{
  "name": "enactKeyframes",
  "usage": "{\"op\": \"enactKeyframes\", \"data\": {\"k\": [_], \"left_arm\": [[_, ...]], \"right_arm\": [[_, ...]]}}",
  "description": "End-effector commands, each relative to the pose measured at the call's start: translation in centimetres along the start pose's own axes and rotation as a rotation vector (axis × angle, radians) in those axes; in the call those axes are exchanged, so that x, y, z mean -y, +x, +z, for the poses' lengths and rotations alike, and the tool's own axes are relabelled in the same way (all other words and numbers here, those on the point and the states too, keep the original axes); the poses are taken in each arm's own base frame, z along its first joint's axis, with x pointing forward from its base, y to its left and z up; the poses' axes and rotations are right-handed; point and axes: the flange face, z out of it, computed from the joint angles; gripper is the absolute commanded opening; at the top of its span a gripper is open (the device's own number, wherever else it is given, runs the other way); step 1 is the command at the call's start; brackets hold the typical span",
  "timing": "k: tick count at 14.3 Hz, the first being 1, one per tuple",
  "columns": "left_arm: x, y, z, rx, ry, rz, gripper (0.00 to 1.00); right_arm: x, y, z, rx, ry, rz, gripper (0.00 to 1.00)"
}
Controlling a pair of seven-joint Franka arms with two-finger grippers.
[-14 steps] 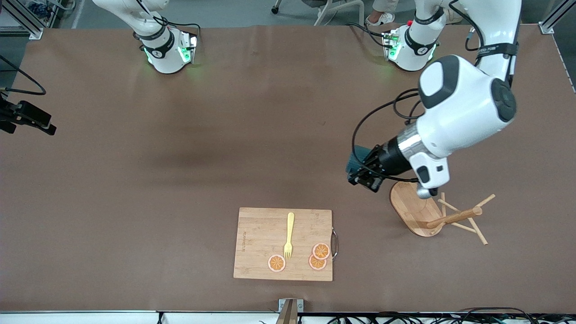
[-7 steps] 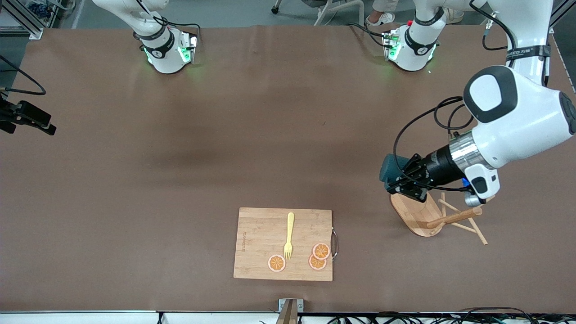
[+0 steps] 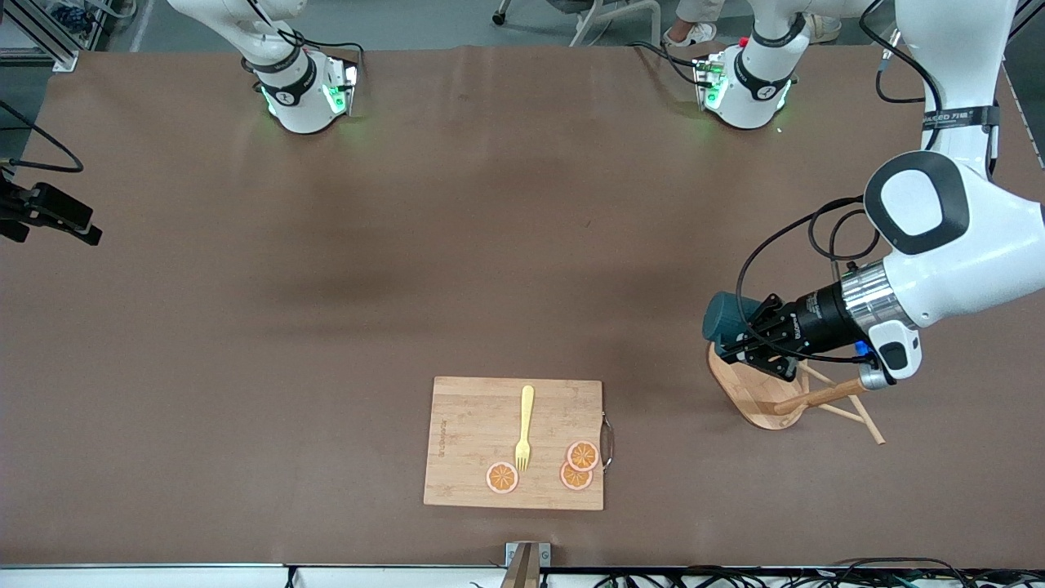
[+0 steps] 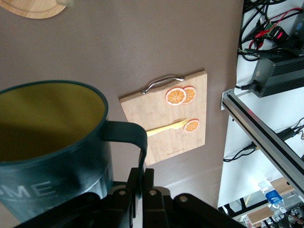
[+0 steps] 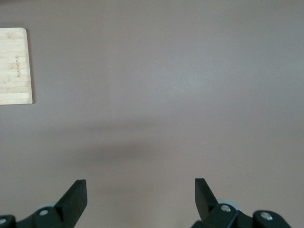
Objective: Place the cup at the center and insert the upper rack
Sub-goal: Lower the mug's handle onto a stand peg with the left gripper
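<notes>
The cup (image 3: 723, 318), one, hangs by its handle in the left gripper's (image 3: 744, 341) pinch over the single rack's (image 3: 755, 390) base, its yellow inside visible only from the left wrist; the right gripper (image 5: 141, 194) gapes wide.

Brown table (image 3: 457, 245) – grey floor (image 3: 441, 20); chair legs (image 3: 588, 16) nr top.

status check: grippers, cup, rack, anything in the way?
Left gripper shut on the cup, held over the upper rack base. Right gripper open over bare table, waiting. Cutting board nearer the camera, not in the way.
</notes>
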Motion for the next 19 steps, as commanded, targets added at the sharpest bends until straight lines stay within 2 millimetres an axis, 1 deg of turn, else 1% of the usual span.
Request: {"op": "enactKeyframes", "data": {"k": [1,2,4,8,11,12,13,14,16,18,19], "left_arm": [[0.4,1.1,-0.9,0.033,0.002,0.027,0.0],[0.4,1.4,-0.7,0.035,0.003,0.025,0.0],[0.4,2.6,-1.2,0.047,-0.019,0.031,0.0],[0.7,4.0,-0.8,0.043,-0.013,0.034,0.0],[0.7,4.4,-0.6,0.043,-0.012,0.05,0.0],[0.7,4.8,-0.9,0.04,-0.017,0.049,0.0],[0.8,5.7,-1.3,0.035,-0.022,0.046,0.0],[0.8,6.0,-1.2,0.035,-0.023,0.054,0.0],[0.3,6.4,-1.2,0.032,-0.028,0.077,0.0],[0.1,7.4,-1.5,0.024,-0.036,0.092,0.0],[0.0,7.5,-1.4,0.023,-0.036,0.105,0.0]], "right_arm": [[-0.1,-0.5,-0.4,-0.006,-0.004,-0.004,1.0],[0.0,-0.5,-0.4,-0.006,-0.004,-0.006,1.0],[0.0,-0.5,-0.4,-0.006,-0.004,-0.004,1.0],[0.0,-0.5,-0.4,-0.006,-0.002,-0.004,1.0],[0.0,-0.5,-0.4,-0.005,-0.001,-0.004,1.0],[0.0,-0.5,-0.5,-0.008,-0.001,-0.004,1.0],[-0.1,-0.5,-0.5,-0.008,-0.001,-0.003,1.0],[0.0,-0.5,-0.5,-0.008,-0.001,-0.004,1.0],[0.0,-0.5,-0.4,-0.006,0.001,-0.003,1.0],[0.1,-0.5,-0.4,-0.006,0.001,-0.004,1.0],[0.1,-0.5,-0.4,-0.006,0.001,-0.004,1.0]]}}
